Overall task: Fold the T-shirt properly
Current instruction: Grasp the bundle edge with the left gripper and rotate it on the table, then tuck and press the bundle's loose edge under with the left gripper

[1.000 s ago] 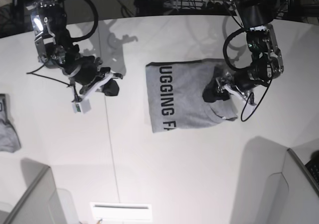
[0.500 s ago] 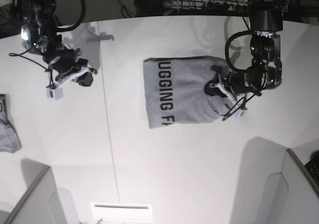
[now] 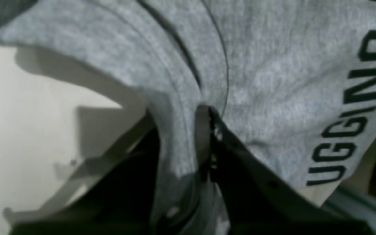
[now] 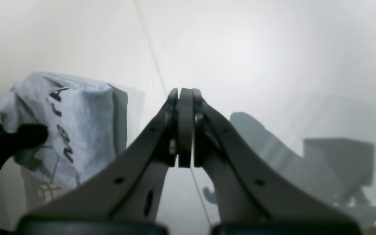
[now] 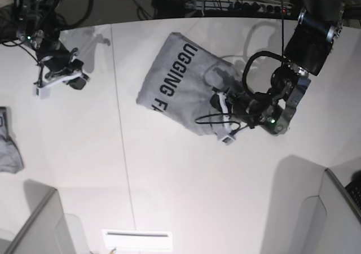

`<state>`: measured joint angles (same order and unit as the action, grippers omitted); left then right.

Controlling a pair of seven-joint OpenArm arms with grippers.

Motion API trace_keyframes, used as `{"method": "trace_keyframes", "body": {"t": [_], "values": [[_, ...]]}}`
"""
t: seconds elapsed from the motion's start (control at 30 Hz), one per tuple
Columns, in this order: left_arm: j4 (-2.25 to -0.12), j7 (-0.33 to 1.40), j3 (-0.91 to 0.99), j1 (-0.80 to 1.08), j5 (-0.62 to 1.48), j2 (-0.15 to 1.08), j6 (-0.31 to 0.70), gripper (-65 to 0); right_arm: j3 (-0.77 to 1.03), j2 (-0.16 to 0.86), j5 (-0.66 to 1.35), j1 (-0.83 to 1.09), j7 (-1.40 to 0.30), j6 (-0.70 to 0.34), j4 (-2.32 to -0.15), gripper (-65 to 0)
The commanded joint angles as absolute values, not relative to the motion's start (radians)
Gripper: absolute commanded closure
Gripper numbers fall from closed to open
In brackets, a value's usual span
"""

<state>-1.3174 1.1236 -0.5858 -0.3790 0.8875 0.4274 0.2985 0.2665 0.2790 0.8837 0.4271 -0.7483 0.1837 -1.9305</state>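
Since the earlier frame, the T-shirt [image 5: 177,90] has swung askew and shifted toward the bench [image 5: 186,192] centre; the right arm has drawn back to the far corner. Left pincer [image 3: 204,143] is clamped on a fold of grey cloth, its fingertips buried in fabric and hard to make out. Lettering is cut off by the fold. Right pincer [image 4: 181,127] is closed, holding nothing, above bare surface. A small grey cloth bundle [image 5: 8,147] lies cropped at the edge. Open room remains ahead of the shirt.
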Motion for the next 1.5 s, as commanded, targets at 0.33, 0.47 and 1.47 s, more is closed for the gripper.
{"method": "trace_keyframes", "body": {"t": [0.33, 0.47, 1.47], "values": [[-1.354, 1.127, -0.951, -0.608, 0.886, 0.427, 0.3, 0.0, 0.274, 0.285, 0.894, 0.585, -0.641, 0.176, -1.946, 0.0], [-1.4, 1.125, -1.067, -0.673, 0.886, 0.426, 0.3, 0.0, 0.274, 0.283, 0.891, 0.628, -0.628, 0.177, -1.945, 0.0], [-1.319, 1.052, -1.104, -0.656, 0.197, 0.165, 0.698, 0.0, 0.229, 0.045, 0.486, 0.63, -0.636, 0.179, -1.945, 0.0]]}}
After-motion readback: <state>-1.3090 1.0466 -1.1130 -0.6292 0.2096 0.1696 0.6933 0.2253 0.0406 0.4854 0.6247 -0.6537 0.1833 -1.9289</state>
